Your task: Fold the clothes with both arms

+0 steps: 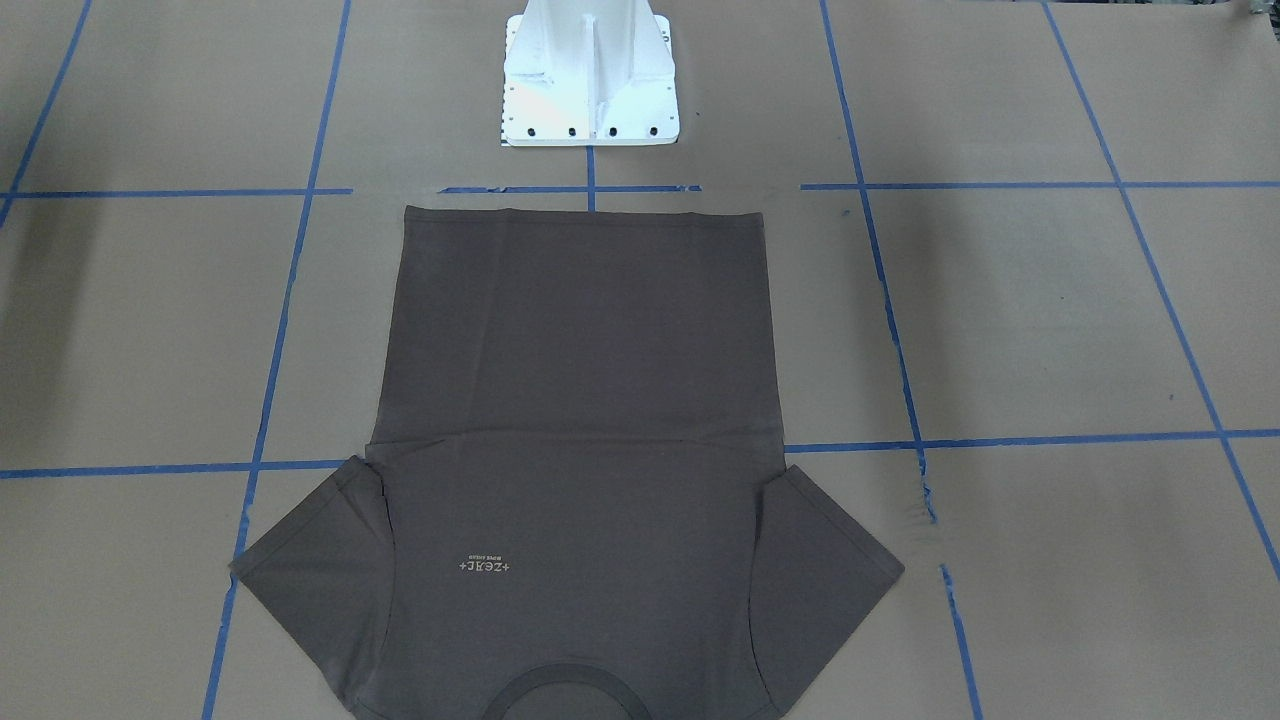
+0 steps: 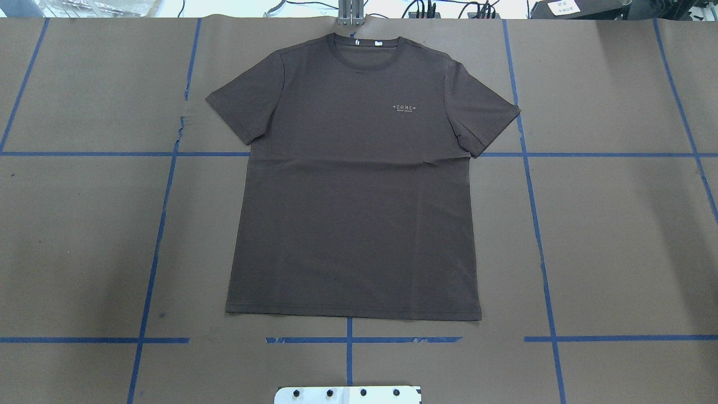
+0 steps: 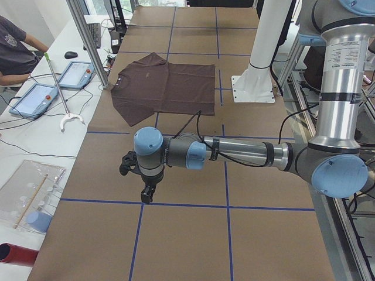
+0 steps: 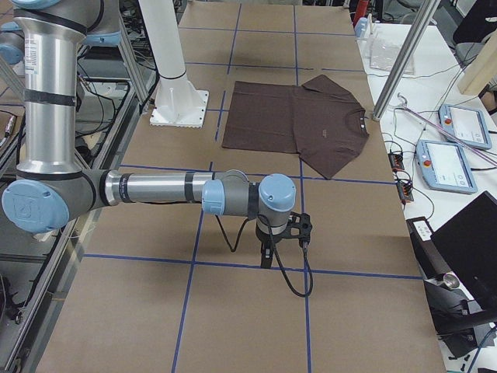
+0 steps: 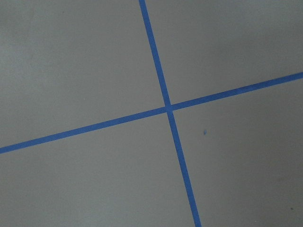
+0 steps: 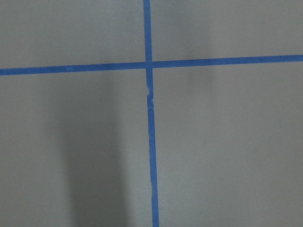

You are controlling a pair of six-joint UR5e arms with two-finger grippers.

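Hanging well left of the shirt (image 2: 353,196), the left gripper (image 3: 146,196) points down over blue tape (image 5: 166,108); whether it is spread or closed cannot be told. The shirt lies flat and face up in the middle of the table (image 2: 84,224), hem toward the pedestal (image 1: 590,90), collar at the far edge. Well to its right the right gripper (image 4: 265,260) hangs likewise, its state equally unclear.
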